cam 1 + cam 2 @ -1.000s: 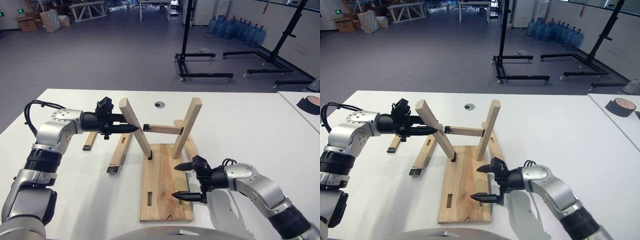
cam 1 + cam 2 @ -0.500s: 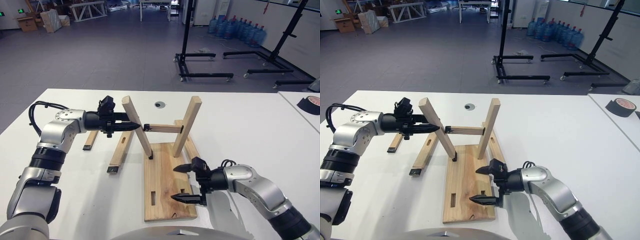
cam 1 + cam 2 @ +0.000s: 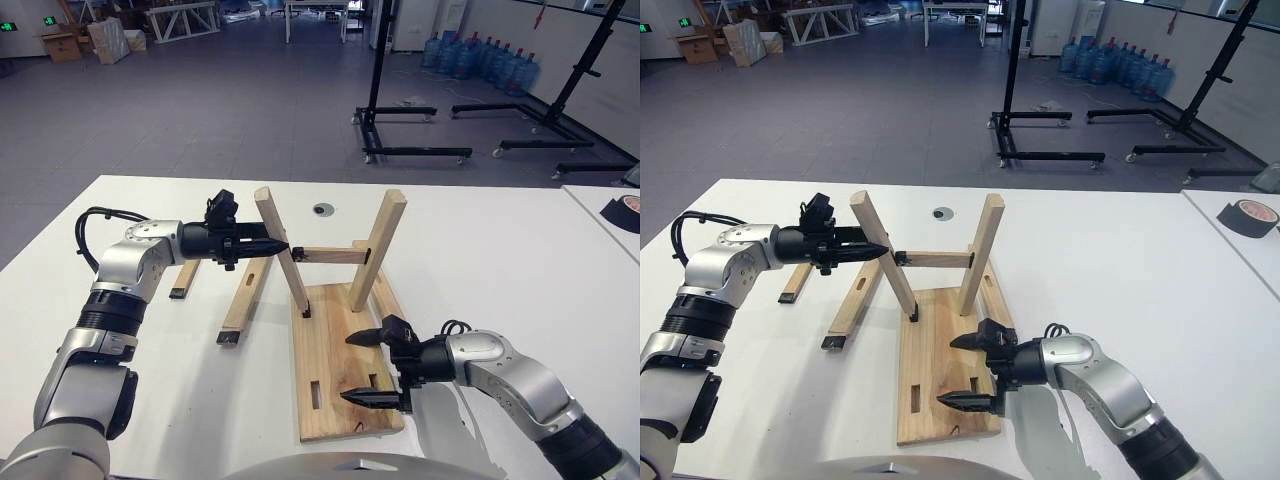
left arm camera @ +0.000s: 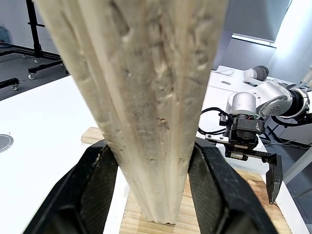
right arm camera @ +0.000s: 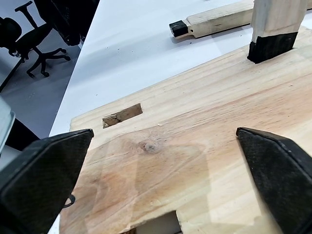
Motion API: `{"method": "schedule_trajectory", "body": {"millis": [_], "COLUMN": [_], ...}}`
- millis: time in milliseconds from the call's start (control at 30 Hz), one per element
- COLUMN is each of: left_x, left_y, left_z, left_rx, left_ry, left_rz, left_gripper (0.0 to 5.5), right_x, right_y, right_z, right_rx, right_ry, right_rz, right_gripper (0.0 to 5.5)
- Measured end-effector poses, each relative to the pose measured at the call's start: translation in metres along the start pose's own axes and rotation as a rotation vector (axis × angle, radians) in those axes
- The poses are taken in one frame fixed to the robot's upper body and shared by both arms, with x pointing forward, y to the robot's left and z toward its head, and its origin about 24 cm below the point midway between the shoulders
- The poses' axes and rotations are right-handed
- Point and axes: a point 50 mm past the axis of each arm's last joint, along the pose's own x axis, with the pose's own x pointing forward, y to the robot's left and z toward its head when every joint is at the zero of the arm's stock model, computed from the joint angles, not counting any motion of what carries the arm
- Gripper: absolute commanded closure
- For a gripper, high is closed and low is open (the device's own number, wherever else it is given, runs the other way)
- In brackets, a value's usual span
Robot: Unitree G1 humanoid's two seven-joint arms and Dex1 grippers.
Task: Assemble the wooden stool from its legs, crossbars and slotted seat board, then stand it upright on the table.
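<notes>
The left gripper has its jaws clamped on the tilted leg, upper end cut off in the wrist view (foot at a seat board slot). The right gripper gapes wide, board between its jaws.

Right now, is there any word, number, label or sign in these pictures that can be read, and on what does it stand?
No text can be read in any view.
The green lit signs in the hall behind: too small to read.
The water bottles: no legible label.
The seat board, the upright legs and the crossbar: bare wood, no print.
</notes>
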Motion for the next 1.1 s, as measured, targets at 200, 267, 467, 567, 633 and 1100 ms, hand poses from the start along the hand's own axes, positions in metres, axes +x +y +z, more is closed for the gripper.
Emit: {"method": "schedule_trajectory", "body": {"millis": [200, 267, 467, 567, 633, 1100], "left_x": [0.001, 0.006, 0.009, 0.010, 0.010, 0.012], "left_y": [0.000, -0.002, -0.004, -0.005, -0.006, -0.014], "left_z": [0.001, -0.001, -0.002, -0.002, -0.002, -0.004], "left_rx": [0.018, 0.030, 0.059, 0.070, 0.076, 0.127], "left_ry": [0.002, 0.020, 0.045, 0.048, 0.047, 0.044], "left_rz": [-0.006, -0.026, -0.036, -0.036, -0.035, -0.036], "left_gripper": [3.48, 3.48, 3.48, 3.48, 3.48, 3.48], "right_x": [0.002, 0.003, 0.003, 0.004, 0.004, -0.012], "right_y": [0.001, 0.001, 0.001, 0.001, 0.001, -0.003], "right_z": [0.000, 0.000, 0.000, 0.001, 0.001, 0.042], "right_rx": [0.003, 0.004, 0.004, 0.004, 0.004, -0.120], "right_ry": [-0.010, -0.014, -0.017, -0.018, -0.020, -0.171], "right_rz": [0.005, 0.007, 0.006, 0.006, 0.006, -0.084], "right_gripper": [0.10, 0.10, 0.10, 0.10, 0.10, 0.10]}}
